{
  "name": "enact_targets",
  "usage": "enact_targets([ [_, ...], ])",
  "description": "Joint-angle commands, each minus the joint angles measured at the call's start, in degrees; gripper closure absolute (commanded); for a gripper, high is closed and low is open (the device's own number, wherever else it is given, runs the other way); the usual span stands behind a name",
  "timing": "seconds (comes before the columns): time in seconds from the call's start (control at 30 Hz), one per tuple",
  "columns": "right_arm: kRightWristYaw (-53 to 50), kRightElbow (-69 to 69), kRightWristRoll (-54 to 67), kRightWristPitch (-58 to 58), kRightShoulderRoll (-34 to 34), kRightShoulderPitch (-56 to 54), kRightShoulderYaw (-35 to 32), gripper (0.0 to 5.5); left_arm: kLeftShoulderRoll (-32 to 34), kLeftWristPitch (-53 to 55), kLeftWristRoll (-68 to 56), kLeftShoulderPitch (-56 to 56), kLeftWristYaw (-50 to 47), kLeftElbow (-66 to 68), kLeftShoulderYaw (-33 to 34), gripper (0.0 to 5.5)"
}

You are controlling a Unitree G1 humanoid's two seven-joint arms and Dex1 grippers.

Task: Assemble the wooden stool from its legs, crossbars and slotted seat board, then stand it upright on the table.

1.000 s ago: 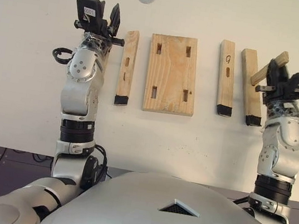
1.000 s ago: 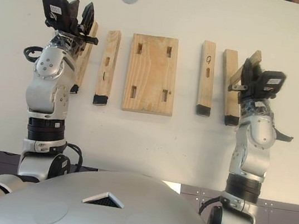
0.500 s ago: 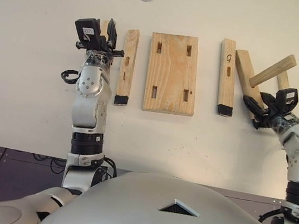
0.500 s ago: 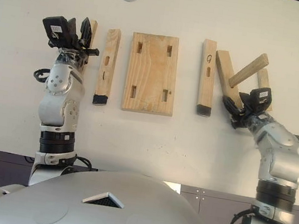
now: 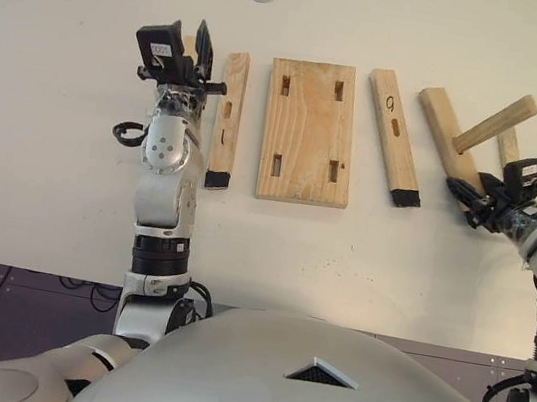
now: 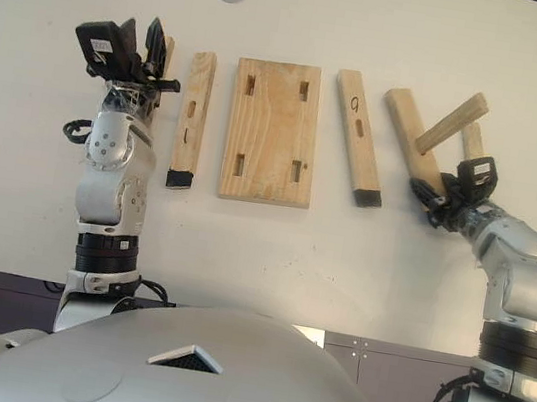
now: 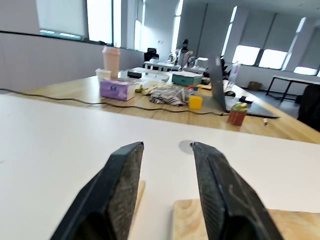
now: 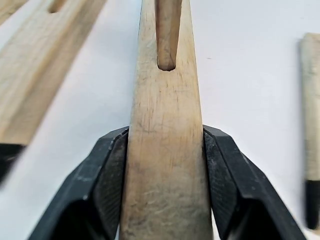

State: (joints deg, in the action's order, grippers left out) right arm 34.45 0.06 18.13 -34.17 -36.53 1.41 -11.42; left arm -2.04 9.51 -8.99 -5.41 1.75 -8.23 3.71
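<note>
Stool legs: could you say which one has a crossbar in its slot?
The leg in the right gripper: a crossbar juts from its slot; other visible slots are empty.

The seat board (image 5: 309,132) is of pale bare wood, matt, with a clear grain and some darker streaks. The leg left of the board (image 5: 227,114) and the leg right of the board (image 5: 394,134) are of the same unvarnished wood, and each ends in a black matt cap (image 5: 216,180). The outer leg (image 8: 167,100), seen close in the right wrist view, looks rough, with open fibres and greyish marks along the grain. The crossbar (image 5: 495,124) is of a similar light wood. The fingers (image 8: 112,170) of the right gripper (image 8: 166,131) are black and matt, with a finely grained surface like rubber or plastic. Those of the left gripper (image 7: 166,146) look the same. The table (image 5: 49,178) is white, smooth and matt.
</note>
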Motion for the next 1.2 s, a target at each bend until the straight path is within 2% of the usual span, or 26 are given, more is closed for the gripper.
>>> enact_targets([
  [0.03,1.9,-4.3,3.7,-3.2,1.2,-18.4,3.3,3.48,-0.2,5.6,-15.6,-4.7,11.8,-4.6,-0.3,3.11],
  [0.17,6.8,-6.7,7.7,-8.1,0.5,-25.9,6.4,3.48,2.3,14.8,-29.3,-9.9,20.2,-4.0,1.5,2.64],
  [0.23,10.0,-10.0,14.0,-12.7,1.1,-28.2,6.1,3.48,3.5,20.7,-38.7,-13.0,23.1,-4.6,3.4,2.39],
  [0.37,12.0,-15.3,28.6,-21.0,3.8,-30.0,1.5,3.48,6.3,30.2,-54.9,-19.5,25.7,-2.3,8.0,1.67],
  [0.47,12.5,-16.6,36.3,-23.6,4.2,-29.8,-1.4,3.48,8.2,34.0,-56.7,-20.6,27.8,-1.7,6.0,1.35],
  [0.67,13.6,-18.0,43.3,-27.0,3.3,-27.8,-1.2,3.48,7.7,35.3,-60.6,-20.7,28.3,-2.0,6.8,1.35],
  [0.87,16.1,-15.1,42.7,-27.0,2.1,-24.3,-0.4,3.48,7.0,35.1,-65.6,-20.6,27.7,-1.7,9.0,1.35],
  [1.2,20.7,-14.8,42.6,-26.9,-0.2,-22.7,1.0,3.48,6.8,35.5,-67.6,-19.0,27.6,-2.4,8.3,2.78],
])
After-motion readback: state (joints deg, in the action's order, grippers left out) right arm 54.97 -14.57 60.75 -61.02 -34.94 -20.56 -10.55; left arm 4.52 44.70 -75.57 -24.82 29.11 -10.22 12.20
